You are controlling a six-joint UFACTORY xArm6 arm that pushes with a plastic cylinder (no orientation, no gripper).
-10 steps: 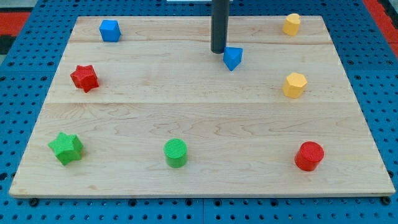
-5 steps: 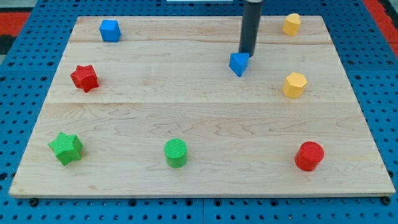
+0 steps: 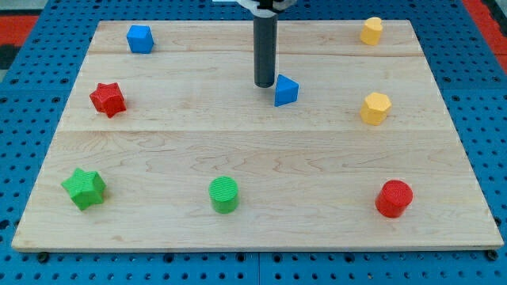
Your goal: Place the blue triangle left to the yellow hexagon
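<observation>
The blue triangle (image 3: 286, 90) lies on the wooden board (image 3: 253, 158), a little above the centre. The yellow hexagon (image 3: 375, 108) sits to its right, about a hundred pixels away and slightly lower. My tip (image 3: 264, 84) stands just to the left of the blue triangle, touching or almost touching its left side. The dark rod rises straight up from there to the view's top.
A second yellow block (image 3: 371, 30) is at the top right. A blue cube (image 3: 139, 38) is at the top left, a red star (image 3: 107, 99) at the left, a green star (image 3: 84, 188) at the bottom left. A green cylinder (image 3: 224, 194) is at the bottom centre, a red cylinder (image 3: 394, 198) at the bottom right.
My tip moved from the triangle's upper left to its upper right, then back to its left side. The blue triangle shifted down and to the left and turned.
</observation>
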